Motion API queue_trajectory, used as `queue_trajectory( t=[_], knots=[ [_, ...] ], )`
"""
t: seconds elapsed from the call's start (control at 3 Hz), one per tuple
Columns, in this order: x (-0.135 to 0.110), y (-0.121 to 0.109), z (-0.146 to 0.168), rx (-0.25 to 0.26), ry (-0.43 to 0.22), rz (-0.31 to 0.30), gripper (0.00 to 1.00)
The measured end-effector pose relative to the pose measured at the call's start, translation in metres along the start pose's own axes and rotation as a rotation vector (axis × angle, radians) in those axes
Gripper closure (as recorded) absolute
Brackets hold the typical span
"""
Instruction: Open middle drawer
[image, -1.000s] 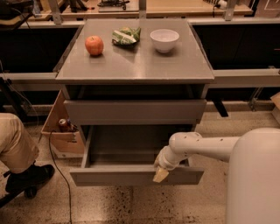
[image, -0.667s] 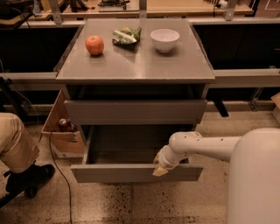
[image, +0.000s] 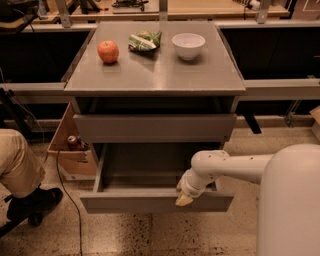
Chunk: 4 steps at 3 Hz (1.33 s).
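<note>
Down at 6 o'clock from the cabinet top (image: 155, 75), the middle drawer (image: 130, 203) sits open, its plain front well forward of the taller grey drawer front (image: 155, 128) above it, bare grey inside showing. Gripper (image: 183, 199) is on the drawer's front rim, right of centre, tan tip hanging over the outer face and touching it; can't tell if it's open, closed or clamped on the rim. White arm (image: 235, 167) comes in from 3 o'clock, from the white robot body (image: 292, 200) filling the 4–5 o'clock corner. The wrist crosses over the drawer's right inner corner. On the cabinet top: red apple (image: 108, 51) at 10 o'clock, green snack bag (image: 144, 41) at 12 just beside it, white bowl (image: 188, 45) at 1 o'clock, upright. All three are apart from each other. At 9 o'clock of the cabinet, a cardboard box (image: 67, 150) sits against its side with a can (image: 73, 142) inside. A black cable (image: 67, 200) runs down across the speckled floor (image: 150, 235) from the box. Far 8 o'clock edge: a person's leg in tan trousers (image: 15, 162) and a dark shoe (image: 32, 202).
</note>
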<state>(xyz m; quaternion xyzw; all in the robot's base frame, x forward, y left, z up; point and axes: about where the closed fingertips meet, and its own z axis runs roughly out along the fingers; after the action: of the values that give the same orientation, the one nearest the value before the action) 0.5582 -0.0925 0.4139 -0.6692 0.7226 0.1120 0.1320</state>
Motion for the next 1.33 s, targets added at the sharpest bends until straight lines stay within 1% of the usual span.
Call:
queue_trajectory(
  t=[0.33,0.67,1.0,1.33],
  knots=[
    [0.003,0.002,-0.004,-0.008,0.016,-0.002,0.68],
    [0.004,0.000,-0.008,-0.005,0.028,-0.004,0.43],
    [0.007,-0.004,-0.027,0.006,0.066,-0.017,0.20],
    [0.012,-0.013,-0.049,0.043,0.101,-0.022,0.01]
  ],
)
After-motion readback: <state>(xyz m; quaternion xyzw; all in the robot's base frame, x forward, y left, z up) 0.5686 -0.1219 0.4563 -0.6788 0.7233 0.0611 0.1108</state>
